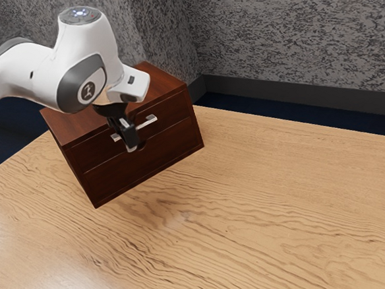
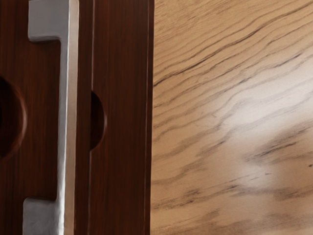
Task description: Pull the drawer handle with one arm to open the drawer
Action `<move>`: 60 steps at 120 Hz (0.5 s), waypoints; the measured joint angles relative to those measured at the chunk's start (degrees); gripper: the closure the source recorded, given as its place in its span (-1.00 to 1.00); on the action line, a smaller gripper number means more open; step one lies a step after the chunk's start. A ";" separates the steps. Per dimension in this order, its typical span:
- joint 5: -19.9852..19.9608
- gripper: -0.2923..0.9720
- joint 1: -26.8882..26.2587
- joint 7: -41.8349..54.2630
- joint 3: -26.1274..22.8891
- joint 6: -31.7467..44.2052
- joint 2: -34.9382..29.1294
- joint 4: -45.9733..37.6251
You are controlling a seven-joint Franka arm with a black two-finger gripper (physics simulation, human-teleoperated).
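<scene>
jaws at the silver handle (image 1: 145, 122) of the top drawer (image 1: 170, 111), which looks shut

can't tell if jaws are spread or pinching the bar. the drawer sits in a small wood cabinet (image 1: 165, 87). best: hold the bar's mid, pull straight out w/o twist. lots of bare surface (image 1: 270, 212) in front, its edge well apart.

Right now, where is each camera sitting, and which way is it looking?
Exterior view: it sits off to the arm's side, up high, looking down across the table at the box. The white arm shows, with the black gripper at the silver handle.
Wrist view: it sits on the hand, looking close at the handle on the box, with the table beside it.
Shared: both see the handle, the box and the table.
</scene>
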 joint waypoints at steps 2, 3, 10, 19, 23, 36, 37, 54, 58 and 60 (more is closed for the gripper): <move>0.05 -0.54 0.06 -0.06 0.10 0.40 0.00 -0.32; 0.07 -0.54 0.09 -0.08 0.14 0.59 0.00 -0.44; 0.18 -0.54 0.23 -0.25 0.31 2.00 0.02 -1.03; 0.10 -0.50 0.21 -0.48 0.35 3.66 0.21 -1.57; 0.02 -0.48 0.18 -0.58 0.33 4.51 0.34 -1.82; -0.52 -0.41 0.11 -0.84 0.30 6.90 0.63 -2.54; -0.54 -0.41 0.11 -0.85 0.30 7.08 0.69 -2.55; -0.75 -0.37 0.16 -1.14 0.36 9.59 1.66 -2.51; -0.78 -0.36 0.17 -1.19 0.39 10.12 1.92 -2.43; -0.79 -0.36 0.16 -1.22 0.45 10.35 2.02 -2.39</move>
